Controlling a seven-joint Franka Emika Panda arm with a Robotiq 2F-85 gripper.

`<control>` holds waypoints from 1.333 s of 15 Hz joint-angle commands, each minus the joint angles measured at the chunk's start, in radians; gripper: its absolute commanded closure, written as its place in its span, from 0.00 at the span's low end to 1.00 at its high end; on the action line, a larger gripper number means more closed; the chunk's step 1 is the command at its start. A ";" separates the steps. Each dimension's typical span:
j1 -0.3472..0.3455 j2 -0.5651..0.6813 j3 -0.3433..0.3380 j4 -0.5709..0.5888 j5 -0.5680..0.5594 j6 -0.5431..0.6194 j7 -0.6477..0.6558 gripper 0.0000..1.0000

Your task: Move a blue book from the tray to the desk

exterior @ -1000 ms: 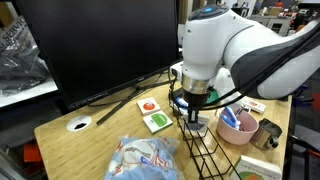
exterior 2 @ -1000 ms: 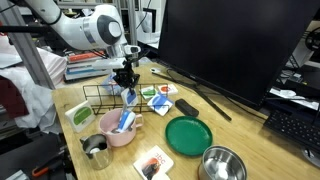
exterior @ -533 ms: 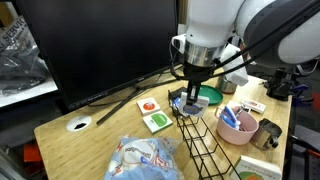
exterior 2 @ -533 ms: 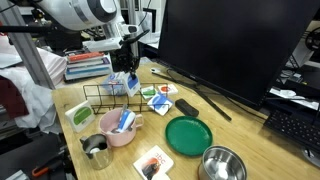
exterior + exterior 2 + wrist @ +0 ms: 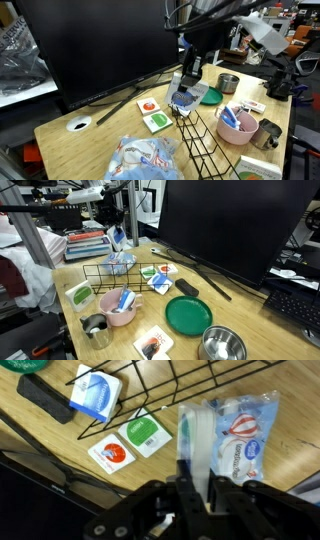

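My gripper is shut on the blue book and holds it in the air above the black wire-mesh tray. In the other exterior view, the gripper holds the book clear above the tray. In the wrist view the book shows edge-on between the fingers, with the tray and the wooden desk below. The desk has a round cable hole.
A large monitor stands behind. A red card, a green card and a plastic bag lie on the desk. A pink bowl, green plate, metal bowl and metal cup stand around the tray.
The gripper has risen up out of the tray with the blue book in it; the book now hangs clear above the mesh.
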 commanded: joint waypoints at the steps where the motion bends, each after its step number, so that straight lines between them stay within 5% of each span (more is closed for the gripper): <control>1: 0.019 -0.043 0.025 -0.015 0.111 0.020 -0.122 0.96; 10: 0.129 0.018 0.122 -0.008 0.276 0.047 -0.318 0.96; 20: 0.106 0.262 0.144 0.022 0.284 0.063 -0.323 0.96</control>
